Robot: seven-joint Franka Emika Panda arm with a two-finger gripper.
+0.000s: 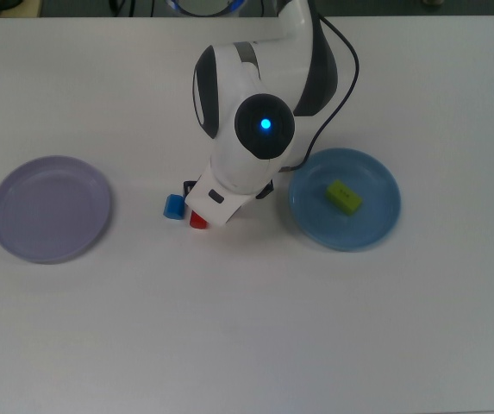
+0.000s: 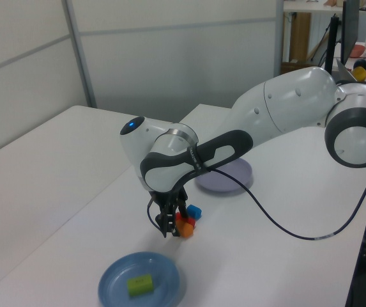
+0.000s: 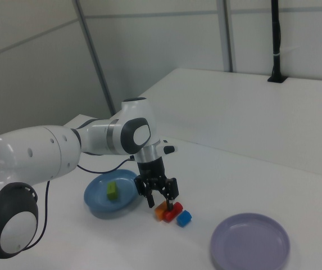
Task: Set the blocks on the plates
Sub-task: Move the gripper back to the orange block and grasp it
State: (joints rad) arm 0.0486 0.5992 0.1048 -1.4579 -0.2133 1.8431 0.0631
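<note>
In the right view my gripper (image 3: 161, 203) is open and points down, its fingers straddling the orange block (image 3: 160, 212) just above the table. The red block (image 3: 172, 212) lies right against the orange one, and the blue block (image 3: 184, 218) is just beyond it. From the top view, the arm's white hand hides the orange block; the red block (image 1: 198, 221) and blue block (image 1: 174, 207) peek out at its left. The lime-green block (image 1: 344, 197) lies on the sky-blue plate (image 1: 315, 222). The lavender plate (image 1: 50, 208) holds nothing.
A black cable (image 1: 337, 86) runs from the arm across the white table near the blue plate. The arm's body (image 2: 278, 109) stretches over the table in the left view's right half. A black post (image 3: 277, 39) stands at the far table edge.
</note>
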